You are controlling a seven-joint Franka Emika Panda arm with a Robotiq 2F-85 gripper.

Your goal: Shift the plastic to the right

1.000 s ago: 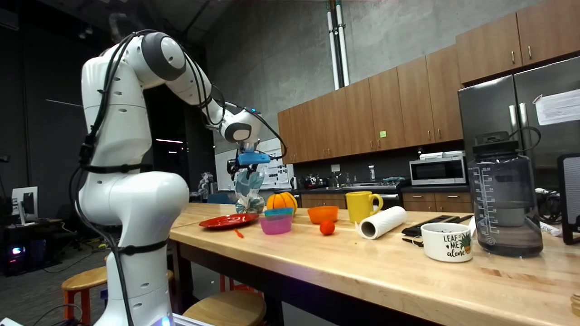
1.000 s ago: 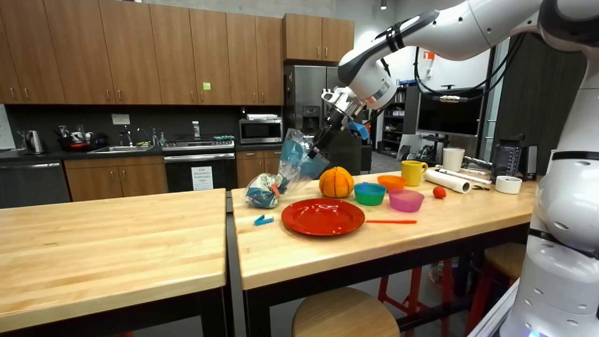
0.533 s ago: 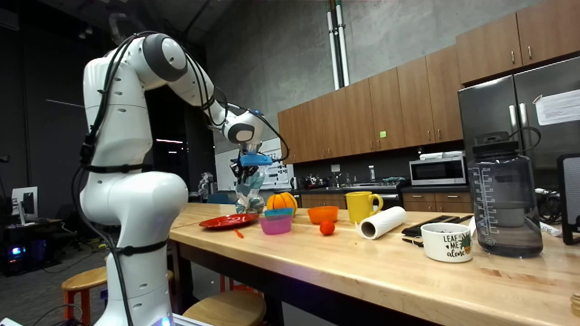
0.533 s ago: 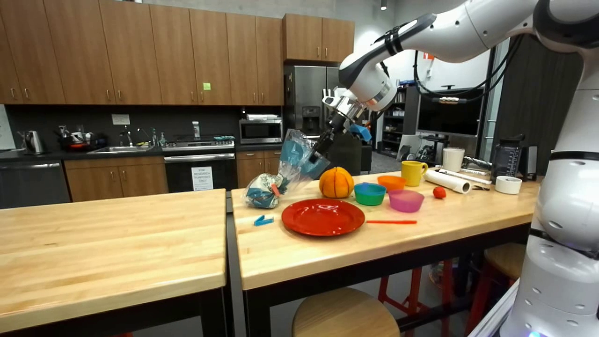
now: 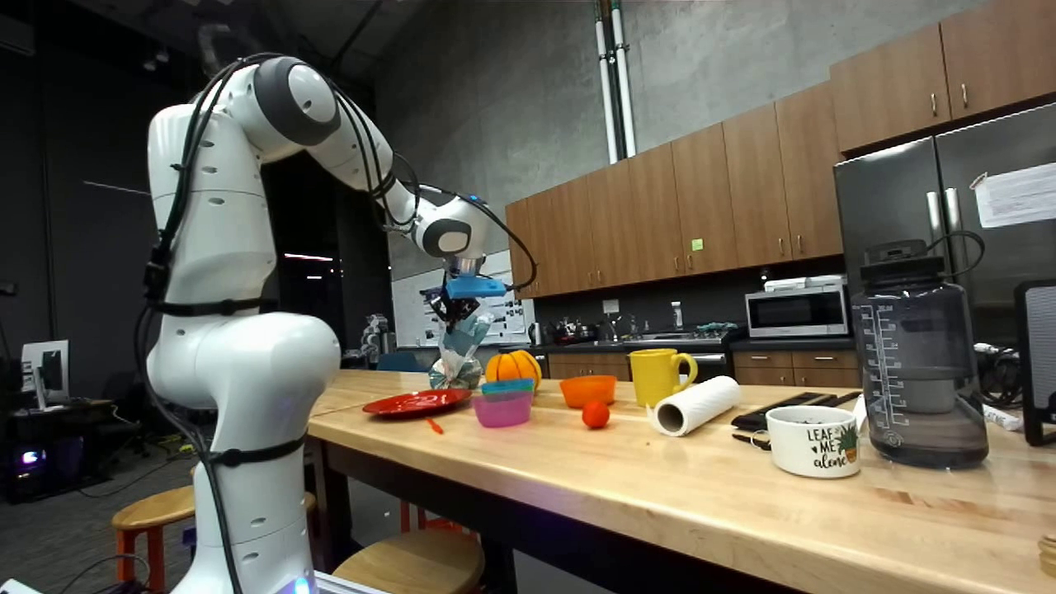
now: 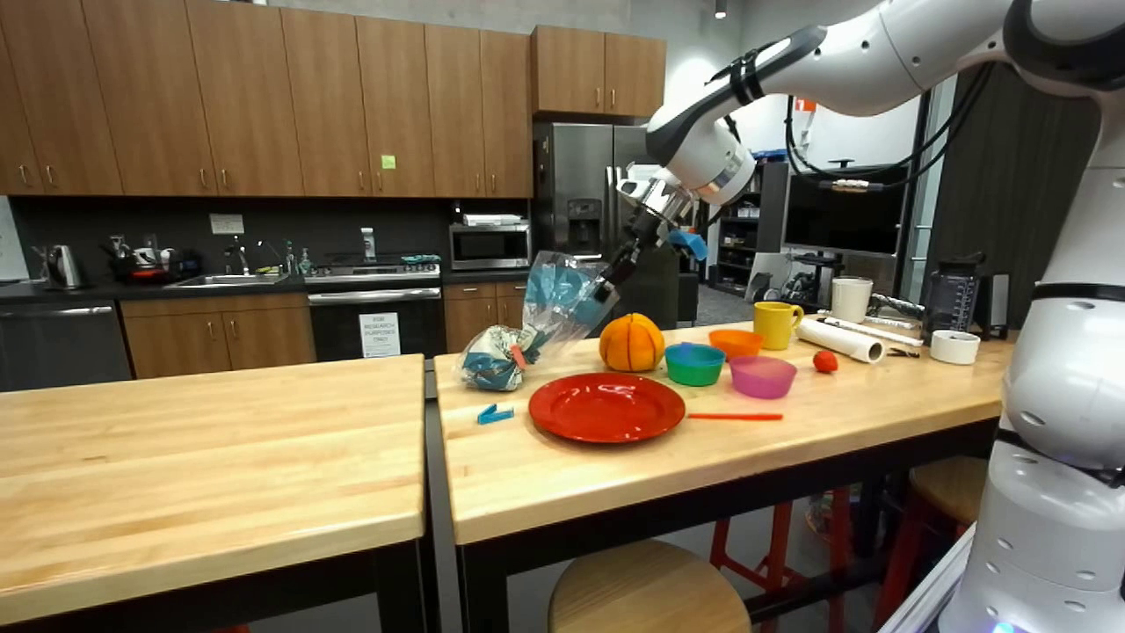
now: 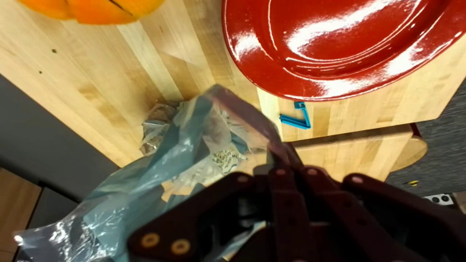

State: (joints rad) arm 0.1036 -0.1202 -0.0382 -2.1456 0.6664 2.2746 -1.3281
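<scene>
The plastic is a clear and teal bag (image 6: 494, 360), its bunched, filled bottom sitting on the table near the table's end. Its loose upper part stands up and leans toward my gripper (image 6: 605, 288). In the wrist view, the plastic bag (image 7: 174, 153) spreads across the left and centre, and one edge runs in between the fingertips. My gripper (image 7: 280, 156) is shut on that edge, with the jaws pressed together. The fingertips themselves are partly hidden by the film. In an exterior view, the gripper (image 5: 452, 323) is at the top of the bag (image 5: 455, 373).
A red plate (image 6: 606, 407) lies close to the bag, with a blue clip (image 7: 296, 118) beside it. An orange pumpkin (image 6: 632, 343), green bowl (image 6: 694, 365), pink bowl (image 6: 763, 378) and yellow mug (image 6: 776, 325) stand further along. A gap (image 6: 432, 457) separates two tables.
My gripper has shut on the bag's upper edge. It has shifted slightly away, toward the pumpkin side, and the bag's top has been drawn along and tilted, while its bottom stays on the table.
</scene>
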